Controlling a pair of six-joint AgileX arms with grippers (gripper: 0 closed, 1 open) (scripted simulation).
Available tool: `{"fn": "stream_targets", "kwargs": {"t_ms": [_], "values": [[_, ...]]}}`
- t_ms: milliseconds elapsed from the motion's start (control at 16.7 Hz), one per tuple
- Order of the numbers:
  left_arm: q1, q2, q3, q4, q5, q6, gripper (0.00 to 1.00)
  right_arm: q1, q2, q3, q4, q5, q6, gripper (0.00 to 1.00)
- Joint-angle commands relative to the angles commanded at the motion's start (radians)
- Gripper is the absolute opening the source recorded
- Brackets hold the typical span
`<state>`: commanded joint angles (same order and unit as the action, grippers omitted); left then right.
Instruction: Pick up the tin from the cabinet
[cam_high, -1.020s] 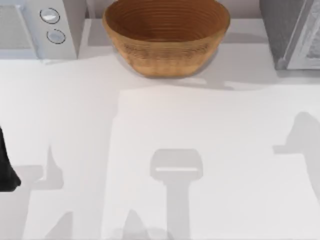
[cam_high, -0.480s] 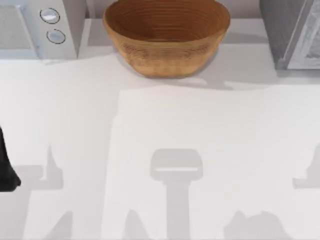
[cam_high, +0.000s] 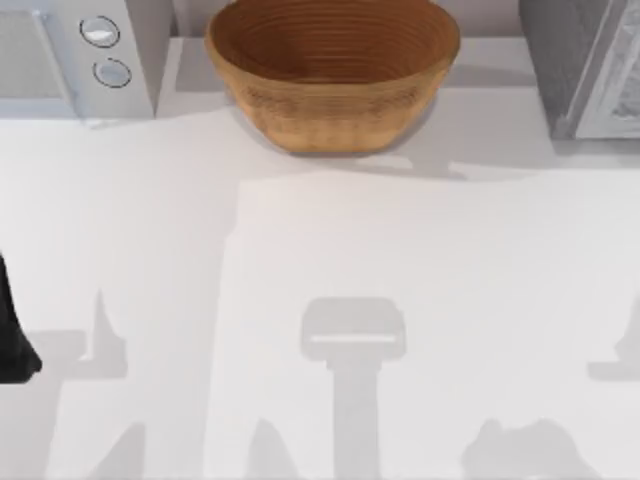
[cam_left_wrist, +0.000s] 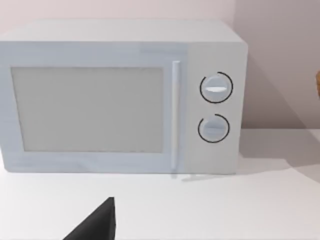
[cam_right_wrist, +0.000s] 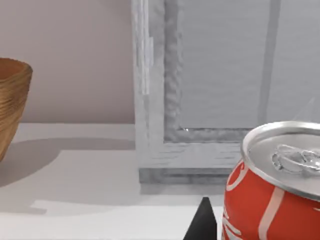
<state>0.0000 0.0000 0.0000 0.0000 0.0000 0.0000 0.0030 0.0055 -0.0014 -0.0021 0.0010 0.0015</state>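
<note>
Kitchen counter: microwave (cam_left_wrist: 125, 97), woven bowl (cam_high: 332, 72).

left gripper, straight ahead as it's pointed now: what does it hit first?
Most likely the microwave. In the left wrist view its door squarely faces the camera, with only bare table between it and the left gripper's dark fingertip. Depth to the door is unclear.
</note>
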Motion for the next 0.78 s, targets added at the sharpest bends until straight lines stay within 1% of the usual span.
{"fn": "stream_targets", "kwargs": {"t_ms": [180, 360, 540, 780], "values": [[0.000, 0.000, 0.000, 0.000, 0.000, 0.000, 1.00, -0.009, 0.059, 0.011, 0.049, -0.029, 0.001, 0.00], [0.000, 0.000, 0.000, 0.000, 0.000, 0.000, 1.00, -0.030, 0.202, 0.039, 0.168, -0.098, 0.002, 0.00], [0.000, 0.000, 0.000, 0.000, 0.000, 0.000, 1.00, -0.063, 0.414, 0.080, 0.344, -0.201, 0.005, 0.00], [0.000, 0.000, 0.000, 0.000, 0.000, 0.000, 1.00, -0.116, 0.769, 0.148, 0.637, -0.372, 0.008, 0.00]]}}
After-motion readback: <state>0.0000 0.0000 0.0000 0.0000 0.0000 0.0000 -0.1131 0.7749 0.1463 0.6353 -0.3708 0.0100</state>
